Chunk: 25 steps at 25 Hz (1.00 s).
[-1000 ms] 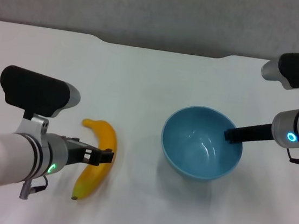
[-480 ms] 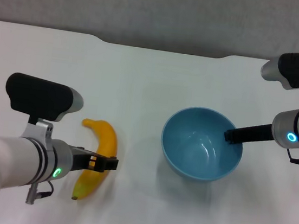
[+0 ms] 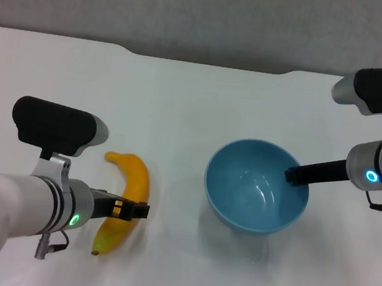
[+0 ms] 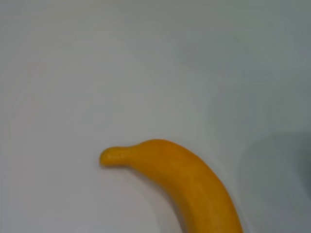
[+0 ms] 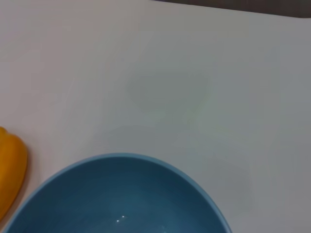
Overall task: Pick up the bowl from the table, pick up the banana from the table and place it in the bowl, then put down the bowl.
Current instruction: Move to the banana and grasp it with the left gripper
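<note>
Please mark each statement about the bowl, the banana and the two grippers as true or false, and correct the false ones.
1. The bowl is light blue and holds nothing. True.
2. The banana lies inside the bowl. False: it lies on the table, to the bowl's left.
3. The right gripper is at the bowl's right rim. True.
4. The left gripper is at the bowl. False: it is at the banana's middle.
5. The banana is green. False: it is yellow-orange.
</note>
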Each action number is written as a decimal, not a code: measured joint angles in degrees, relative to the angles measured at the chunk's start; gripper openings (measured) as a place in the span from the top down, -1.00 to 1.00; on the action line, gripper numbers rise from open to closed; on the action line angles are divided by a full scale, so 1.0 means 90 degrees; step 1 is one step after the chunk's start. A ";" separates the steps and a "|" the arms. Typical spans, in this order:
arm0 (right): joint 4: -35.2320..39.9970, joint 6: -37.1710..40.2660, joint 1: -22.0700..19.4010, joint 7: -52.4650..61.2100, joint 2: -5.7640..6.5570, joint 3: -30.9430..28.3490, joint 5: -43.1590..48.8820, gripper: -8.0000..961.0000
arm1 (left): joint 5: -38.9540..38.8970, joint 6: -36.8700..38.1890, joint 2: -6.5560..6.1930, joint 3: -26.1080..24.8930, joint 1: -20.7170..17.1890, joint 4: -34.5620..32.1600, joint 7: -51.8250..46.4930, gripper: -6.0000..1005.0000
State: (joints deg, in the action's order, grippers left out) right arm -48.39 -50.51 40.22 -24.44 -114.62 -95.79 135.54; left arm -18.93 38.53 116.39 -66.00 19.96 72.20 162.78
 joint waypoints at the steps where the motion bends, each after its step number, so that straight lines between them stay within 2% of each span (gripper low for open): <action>1: -0.0004 -0.0003 0.0010 -0.0001 -0.0002 0.0010 0.0005 0.89 | -0.0001 -0.0035 -0.0001 -0.0006 0.0009 -0.0033 0.0000 -0.63; 7: -0.0017 -0.0016 0.0066 -0.0004 -0.0009 0.0037 0.0011 0.88 | -0.0083 -0.0498 0.0001 0.0059 0.0057 -0.0389 0.0000 -0.63; 25: -0.0114 -0.0002 0.0083 -0.0010 -0.0014 0.0019 -0.0011 0.87 | -0.0317 -0.0653 0.0008 0.0205 0.0340 -0.0869 0.0000 -0.62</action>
State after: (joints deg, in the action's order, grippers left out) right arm -49.41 -50.52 40.97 -24.52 -114.74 -95.62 135.44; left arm -21.78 32.65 116.46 -64.16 23.02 64.38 162.77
